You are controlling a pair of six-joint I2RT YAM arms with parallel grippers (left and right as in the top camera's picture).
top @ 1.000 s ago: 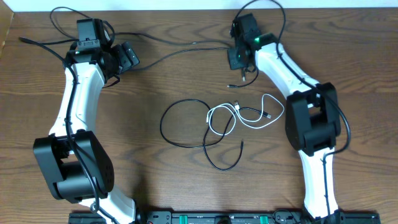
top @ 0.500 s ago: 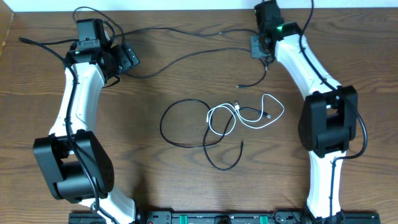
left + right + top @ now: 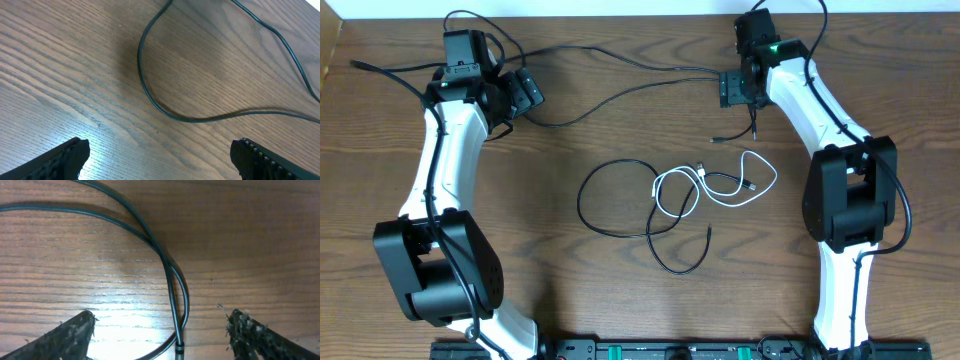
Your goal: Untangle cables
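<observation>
Two tools stand open: right tool (image 3: 160,327) astride crossed strands of the long thin black cable (image 3: 165,256), far right; left tool (image 3: 160,152) over bare brown wooden tabletop (image 3: 520,220), far left. Risk: closing there pinches both strands. Only overhead shows the second black cable (image 3: 582,195) and white cord (image 3: 772,180) tangled mid-tabletop, untouched.

Your table (image 3: 260,235) is brown wood with a clear grain, smooth enough to throw a soft glare. The black cable (image 3: 165,255) looks like smooth, faintly glossy rubber, and the white cable (image 3: 776,180) is shinier. The fingers (image 3: 250,332) are matt black with rough edges.
</observation>
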